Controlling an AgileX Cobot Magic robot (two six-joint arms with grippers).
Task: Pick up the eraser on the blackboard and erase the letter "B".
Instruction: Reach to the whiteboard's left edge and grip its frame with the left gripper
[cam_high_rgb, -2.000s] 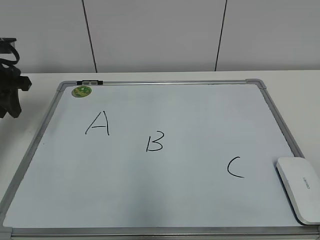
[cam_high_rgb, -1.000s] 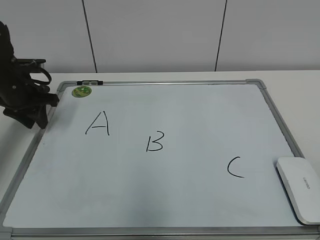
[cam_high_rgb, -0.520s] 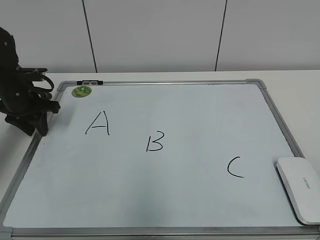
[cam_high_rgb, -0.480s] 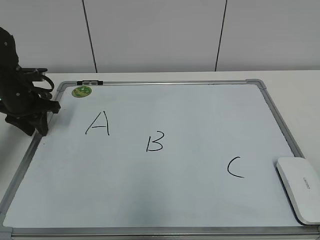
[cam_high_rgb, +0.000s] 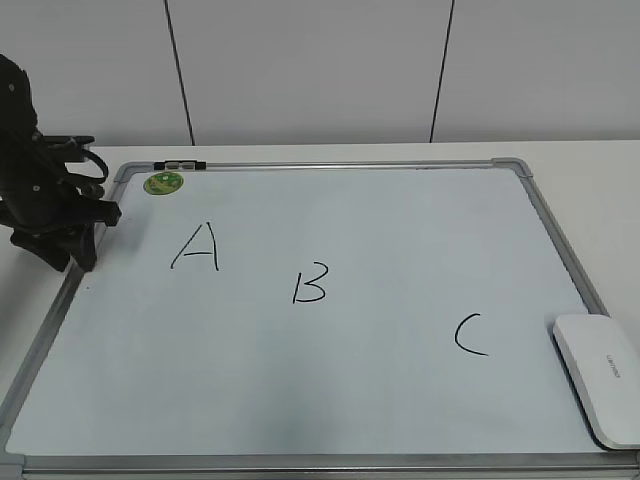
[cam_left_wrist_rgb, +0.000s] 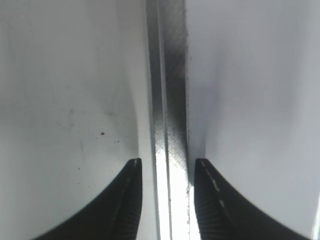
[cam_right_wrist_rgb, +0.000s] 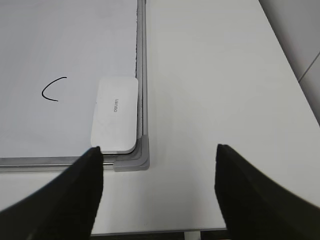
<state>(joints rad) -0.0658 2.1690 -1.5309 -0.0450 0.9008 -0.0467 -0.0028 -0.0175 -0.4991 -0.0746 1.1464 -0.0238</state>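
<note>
**Left fingers over board frame, right fingers wide above eraser corner**

The table (cam_high_rgb: 590, 160) is plain matte white, flat, biggest thing here. On it lies the blackboard (cam_high_rgb: 400, 230), really a smooth white dry-erase sheet, rectangular, edged with a thin grey metal frame (cam_high_rgb: 556, 235) and rounded grey corner pieces. In my right wrist view one such corner piece (cam_right_wrist_rgb: 142, 155) sits just beside the eraser, satin grey, curved.

My left gripper (cam_left_wrist_rgb: 165, 167) hangs at the board's left edge; from outside it reads as a black, cabled lump (cam_high_rgb: 55, 215). Its two dark ribbed fingers (cam_left_wrist_rgb: 127, 200) stand a little apart, one on either side of the shiny ridged frame rail (cam_left_wrist_rgb: 167, 125). Whether they touch the rail I can't tell, the view is too close and blurry.

My right gripper (cam_right_wrist_rgb: 159, 150) is spread wide, black tapered fingers (cam_right_wrist_rgb: 75, 195) well apart, holding nothing, hovering over the board's near right corner and bare table.

The eraser (cam_high_rgb: 598, 375) lies flat on the board at its right edge, near the front corner: smooth white plastic, rounded rectangle, tiny grey lettering on top. It lies right against the frame.

Letters are thin black marker strokes: the letter "B" (cam_high_rgb: 309, 284) mid-board, slightly slanted, intact; "A" (cam_high_rgb: 197, 247) to its left; "C" (cam_high_rgb: 469, 334) between B and the eraser.

A small round green magnet (cam_high_rgb: 163, 183) sits at the far left corner, next to a short dark clip (cam_high_rgb: 180, 164) on the top rail.
</note>
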